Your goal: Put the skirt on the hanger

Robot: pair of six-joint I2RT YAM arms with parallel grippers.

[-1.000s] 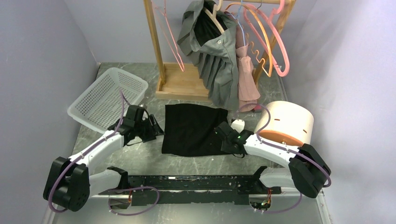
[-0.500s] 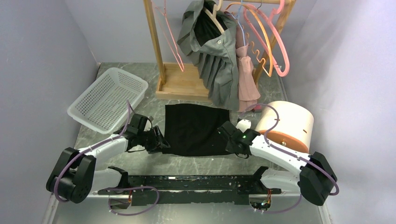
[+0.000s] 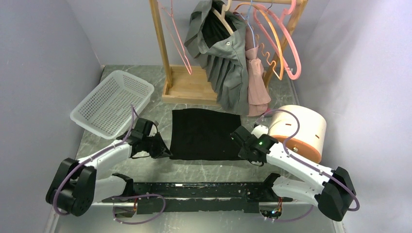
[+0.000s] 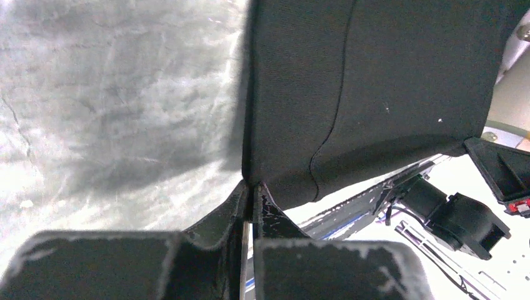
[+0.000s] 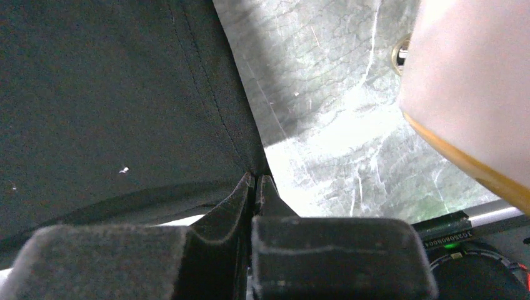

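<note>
- Since a second ago, the left arm is reaching lower, while the right is rising and shifting slightly outward. The left gripper [image 4: 252, 187] and right gripper [image 5: 255, 178] are now clamping shut, each on a near corner of the flat black fabric skirt [image 3: 204, 133].
- The skirt is lying spread on the grey marbled table [image 3: 204, 170], in front of the wooden rack [image 3: 187, 87] carrying pink curved plastic hangers [image 3: 293, 48].
- We are judging both pinches thin, right at the hem, so a hasty lift could slip a corner free.
- The cloth is looking matte and smooth, with a seam running near each side.
</note>
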